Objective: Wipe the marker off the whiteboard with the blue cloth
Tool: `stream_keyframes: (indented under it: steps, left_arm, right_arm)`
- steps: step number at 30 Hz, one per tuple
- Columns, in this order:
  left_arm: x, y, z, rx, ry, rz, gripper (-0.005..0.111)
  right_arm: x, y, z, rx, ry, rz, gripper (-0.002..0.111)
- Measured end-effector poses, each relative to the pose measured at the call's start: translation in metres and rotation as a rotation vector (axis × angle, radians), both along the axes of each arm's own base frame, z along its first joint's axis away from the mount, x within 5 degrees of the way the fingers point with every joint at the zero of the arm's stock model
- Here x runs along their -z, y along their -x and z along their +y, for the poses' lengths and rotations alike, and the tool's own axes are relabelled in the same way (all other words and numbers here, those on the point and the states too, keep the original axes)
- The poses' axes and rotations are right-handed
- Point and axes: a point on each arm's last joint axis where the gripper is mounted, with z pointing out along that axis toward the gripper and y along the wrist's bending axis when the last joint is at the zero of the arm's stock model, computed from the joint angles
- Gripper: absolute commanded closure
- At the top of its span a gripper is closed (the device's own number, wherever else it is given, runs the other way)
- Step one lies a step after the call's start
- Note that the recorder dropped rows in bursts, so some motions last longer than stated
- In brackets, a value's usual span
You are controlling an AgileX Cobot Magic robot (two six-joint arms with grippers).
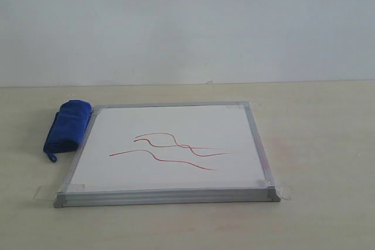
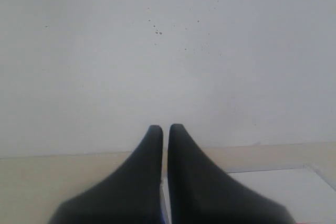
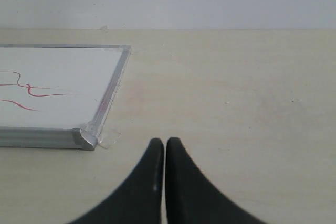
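Note:
The whiteboard (image 1: 170, 153) lies flat on the table in its silver frame, with clear tape at the corners. Thin wavy red marker lines (image 1: 170, 150) cross its middle. The blue cloth (image 1: 67, 127) lies rolled against the board's left edge, loop toward the front. Neither gripper shows in the exterior view. My left gripper (image 2: 165, 129) is shut and empty, facing the wall, with the whiteboard's corner (image 2: 283, 192) beside its fingers. My right gripper (image 3: 165, 142) is shut and empty over bare table, near the whiteboard's front right corner (image 3: 86, 137); the marker strokes (image 3: 31, 93) show there.
A white wall (image 1: 187, 21) rises behind the light wooden table (image 1: 316, 144). Bare tabletop stretches to the right of the board and in front of it.

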Motion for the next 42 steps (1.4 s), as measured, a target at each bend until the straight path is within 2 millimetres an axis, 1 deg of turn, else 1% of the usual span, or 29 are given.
stream_keyframes:
  steps: [12, 27, 30, 33, 36, 42]
  left_arm:
    - [-0.004, 0.000, 0.000, -0.004, -0.001, -0.046, 0.103]
    - [-0.004, 0.000, 0.000, -0.004, -0.001, -0.045, 0.103]
    - [-0.008, -0.004, 0.000, 0.000, 0.000, -0.006, 0.103]
    - [-0.014, -0.011, -0.001, 0.008, 0.001, 0.084, 0.103]
    - [-0.027, -0.023, -0.001, 0.016, 0.003, 0.169, 0.103]
    - [-0.055, -0.059, -0.001, 0.025, 0.034, 0.314, 0.103]
  right_arm:
    - [0.000, 0.000, 0.000, 0.000, 0.000, 0.000, 0.107]
    - [0.000, 0.000, 0.000, 0.000, 0.000, 0.000, 0.107]
    - [0.000, 0.000, 0.000, 0.000, 0.000, 0.000, 0.107]
    - [0.000, 0.000, 0.000, 0.000, 0.000, 0.000, 0.107]
    - [0.000, 0.000, 0.000, 0.000, 0.000, 0.000, 0.107]
    - [0.000, 0.000, 0.000, 0.000, 0.000, 0.000, 0.107]
